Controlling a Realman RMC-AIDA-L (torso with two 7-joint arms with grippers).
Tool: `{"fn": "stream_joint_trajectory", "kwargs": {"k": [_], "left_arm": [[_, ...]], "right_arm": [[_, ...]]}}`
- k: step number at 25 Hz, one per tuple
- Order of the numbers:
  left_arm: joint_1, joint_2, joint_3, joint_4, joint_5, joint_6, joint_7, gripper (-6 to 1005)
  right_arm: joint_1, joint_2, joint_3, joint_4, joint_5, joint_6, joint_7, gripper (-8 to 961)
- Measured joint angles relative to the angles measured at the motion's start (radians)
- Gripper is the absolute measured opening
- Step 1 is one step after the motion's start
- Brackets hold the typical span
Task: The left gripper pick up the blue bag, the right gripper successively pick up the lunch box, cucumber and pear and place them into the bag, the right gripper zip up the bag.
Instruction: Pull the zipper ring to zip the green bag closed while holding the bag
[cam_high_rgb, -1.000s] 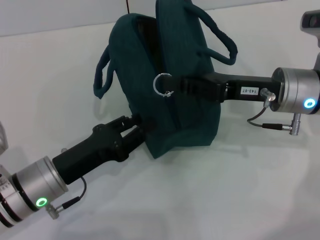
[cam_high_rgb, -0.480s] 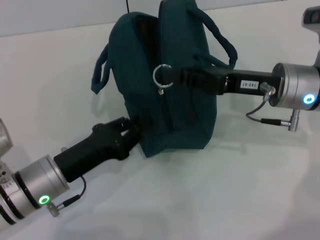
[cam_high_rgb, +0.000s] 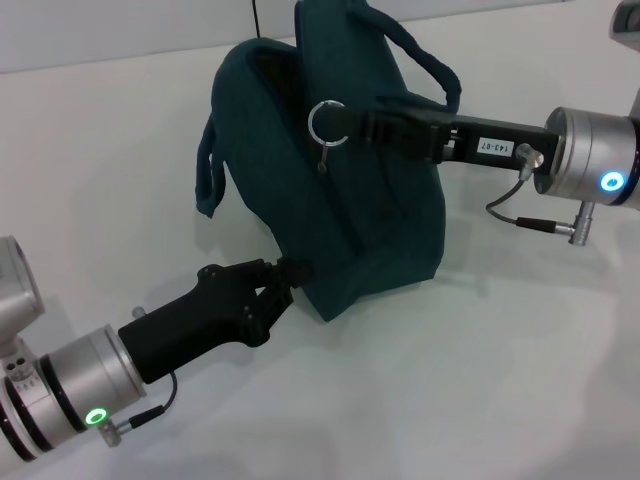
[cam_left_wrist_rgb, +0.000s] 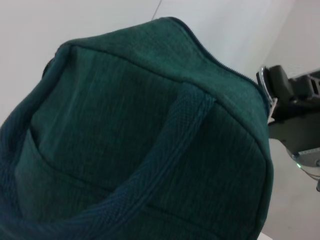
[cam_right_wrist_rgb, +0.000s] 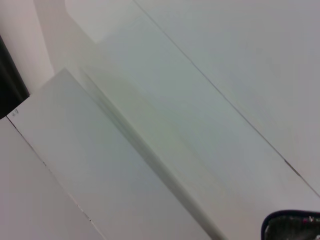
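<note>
The fingers of the left gripper are drawn together on the lower side edge of the blue bag, pinching a fold of its fabric a little above the counter. The fingers of the right gripper reach in from the counter's right edge and are pressed together at the zipper, with the metal ring pull hanging just off their tips; whether they clamp the ring itself or the tab behind it cannot be told. The bag stands toward the far edge of the counter, about midway between its left and right edges, upright but leaning, its long axis running from base to top and its upper end tipped toward the far edge. Its zipper runs down the side that faces the head camera, and a dark gap of the opening shows beside it near the top (nothing of the inside can be made out). One loop handle droops on the side toward the counter's left edge, the other handle arches over the right arm's black forearm. In the left wrist view the bag fills nearly everything, a handle strap crossing its panel, with the right gripper just beside its zippered edge. The right wrist view shows mostly pale surfaces.
</note>
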Motion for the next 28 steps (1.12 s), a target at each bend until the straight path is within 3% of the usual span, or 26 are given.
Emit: {"fn": "stream_joint_trajectory", "kwargs": {"k": [6, 17, 22, 28], "left_arm": [[0.000, 0.000, 0.000, -0.013, 0.004, -0.002, 0.024, 68], [0.000, 0.000, -0.002, -0.024, 0.026, -0.014, 0.049, 61], [0.005, 0.000, -0.010, -0.017, -0.019, 0.025, -0.018, 77], [0.018, 0.002, -0.010, 0.033, -0.049, 0.070, -0.124, 180]], "right_arm": [[0.000, 0.000, 0.000, 0.002, 0.030, -0.011, 0.000, 7], [-0.007, 0.000, -0.002, 0.008, 0.076, -0.010, -0.001, 7], [-0.004, -0.001, -0.022, 0.009, 0.057, -0.021, -0.001, 7], [0.007, -0.004, -0.070, 0.008, 0.050, -0.032, 0.003, 7]]}}
